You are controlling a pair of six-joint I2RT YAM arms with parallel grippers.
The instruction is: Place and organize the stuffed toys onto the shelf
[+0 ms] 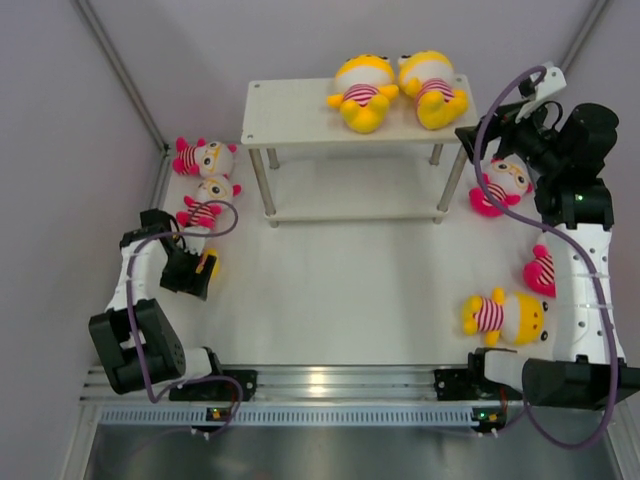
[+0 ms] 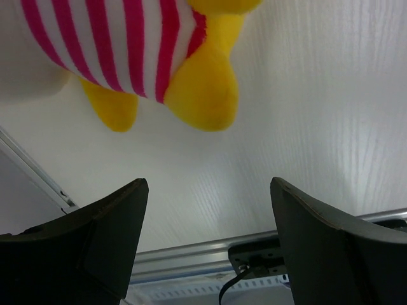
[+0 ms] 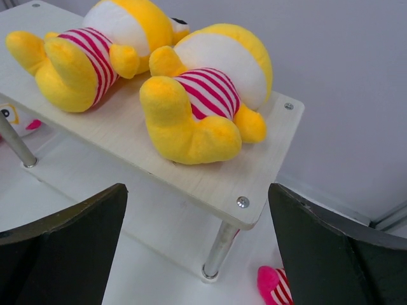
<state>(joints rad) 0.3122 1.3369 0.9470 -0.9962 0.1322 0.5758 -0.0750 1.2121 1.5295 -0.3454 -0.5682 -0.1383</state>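
The shelf (image 1: pixel 300 115) stands at the back middle, and two yellow stuffed toys (image 1: pixel 362 92) (image 1: pixel 433 88) lie on the right half of its top board. My right gripper (image 1: pixel 478 138) hovers open and empty by the shelf's right end; its wrist view shows the board's corner (image 3: pixel 254 184) and both toys (image 3: pixel 203 95) (image 3: pixel 82 51). My left gripper (image 1: pixel 188 272) is open and empty at the left, over a yellow toy (image 2: pixel 159 57) that is mostly hidden in the top view (image 1: pixel 211 263). Two pink toys (image 1: pixel 205 157) (image 1: pixel 207 200) lie at the left.
A pink toy (image 1: pixel 502 183) lies by the shelf's right legs, just under my right wrist, and shows in the right wrist view (image 3: pixel 276 289). Another pink toy (image 1: pixel 541 270) and a yellow toy (image 1: pixel 503 316) lie beside the right arm. The lower shelf board (image 1: pixel 350 212) is bare. Walls close off the left, back and right.
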